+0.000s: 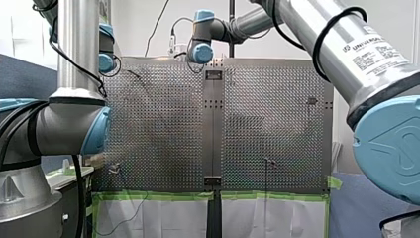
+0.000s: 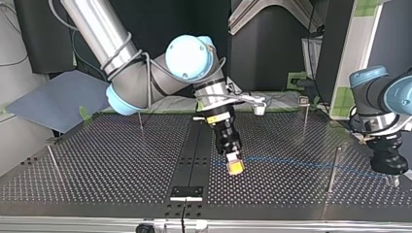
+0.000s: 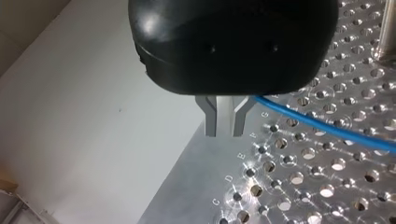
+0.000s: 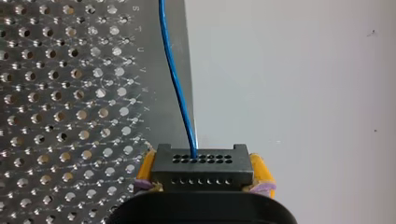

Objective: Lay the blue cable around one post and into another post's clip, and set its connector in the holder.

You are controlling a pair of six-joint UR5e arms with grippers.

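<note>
Metal table (image 2: 97, 160): perforated, with a dark strip from 12 to 6 o'clock in the top view; both side edges are partly cut off.
Right arm (image 2: 145, 82): seen coming in from 11 o'clock in the top view, its shoulder cut off.
Left arm (image 2: 376, 92): seen at 3 o'clock, largely cut off by the edge.
Right gripper (image 2: 234, 167): held over the table's middle, clamped on the connector (image 4: 201, 168).
Left gripper (image 3: 224, 133): placed at 4 o'clock in the top view, by the table's edge; whether anything is gripped cannot be told.
Posts (image 2: 334, 167): four thin ones are made out; their tops are too small to read.
Connector: black, pinched between yellow pads (image 4: 259, 170).
Blue cable (image 4: 177, 79): led from the connector's face ahead along the table's plain margin; in the top view it is traced faintly toward 3 o'clock; its far end is hidden behind the left gripper's black body.
</note>
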